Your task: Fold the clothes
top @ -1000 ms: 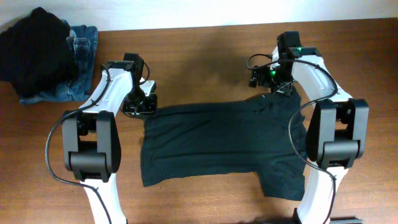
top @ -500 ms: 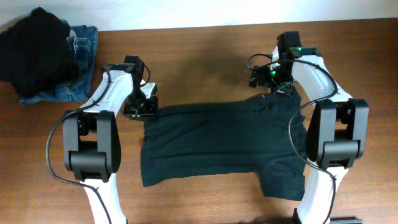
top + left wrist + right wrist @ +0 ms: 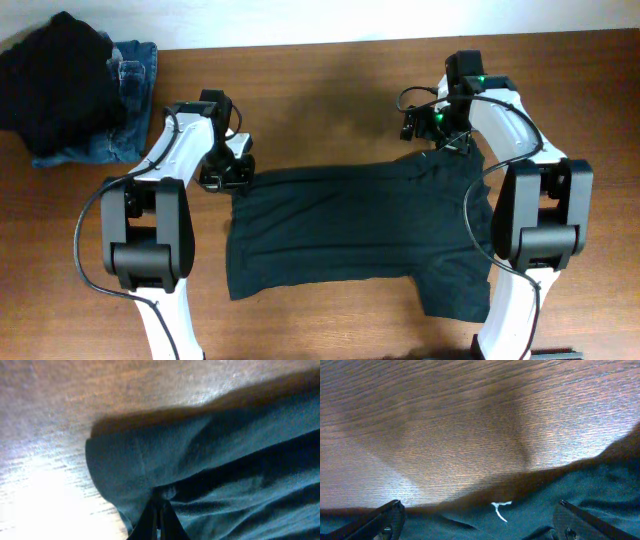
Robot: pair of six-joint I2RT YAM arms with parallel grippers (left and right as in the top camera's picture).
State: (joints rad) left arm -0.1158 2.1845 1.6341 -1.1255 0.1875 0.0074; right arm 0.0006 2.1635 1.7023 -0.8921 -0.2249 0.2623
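While the left hand pinches the T-shirt, only its fingertips show.

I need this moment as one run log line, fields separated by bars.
left gripper: shut on T-shirt corner | right gripper: open at T-shirt edge | fold: not yet done

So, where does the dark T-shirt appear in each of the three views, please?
Overhead: the dark T-shirt lies spread in the middle of the picture.
Left wrist: it fills the right and lower part, its corner at centre-left.
Right wrist: only its edge shows, along the bottom.
Shared landmark: the brown wooden table under it.
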